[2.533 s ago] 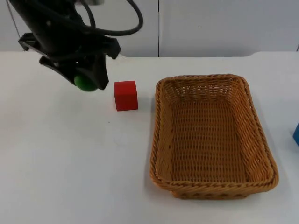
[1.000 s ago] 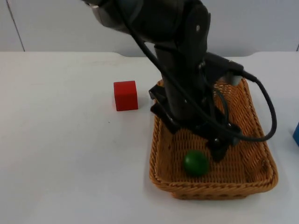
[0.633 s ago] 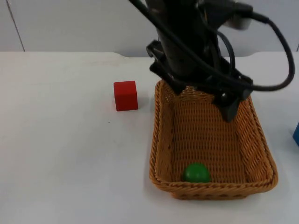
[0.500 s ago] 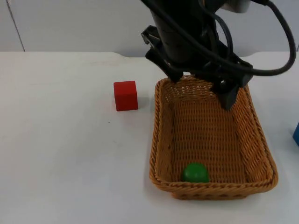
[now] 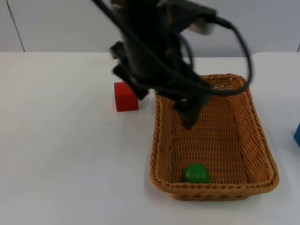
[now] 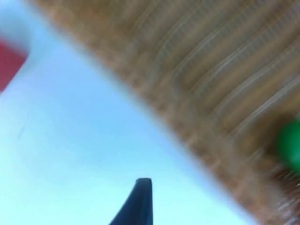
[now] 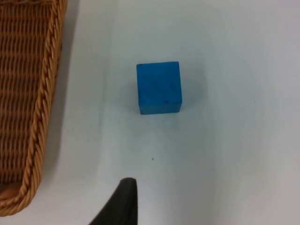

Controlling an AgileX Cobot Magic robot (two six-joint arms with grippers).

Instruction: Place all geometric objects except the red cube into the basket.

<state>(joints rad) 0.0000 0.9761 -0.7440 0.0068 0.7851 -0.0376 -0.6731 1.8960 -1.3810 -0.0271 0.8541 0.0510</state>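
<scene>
Writing: no words or labels can be read on any of the things.
Basket: the woven brown basket (image 5: 258, 140) sits on the white table (image 5: 61, 164), toward the right side in the top view.
Green ball: the green ball (image 5: 196, 173) lies inside the basket, close to the near wall (it looks like a green blur (image 6: 291, 145) in the left wrist view).
Red cube: the red cube (image 5: 124, 99) sits on the table just left of the basket, not touching it; the left arm covers its upper right corner.
Blue cube: the blue cube (image 7: 159, 87) sits on the table to the right of the basket, a little apart from the rim (image 7: 49, 93).
Left gripper: the left gripper (image 5: 190, 115) hangs over the far left part of the basket; I cannot tell how wide it is, and nothing shows in it.
Right gripper: it waits above the table near the blue cube; one black fingertip (image 7: 123, 201) shows, so I cannot tell how wide it is.
In the way: the left arm (image 5: 150, 56) hides the basket's far left corner.
Open room: the table in front and to the left of the red cube is bare.
</scene>
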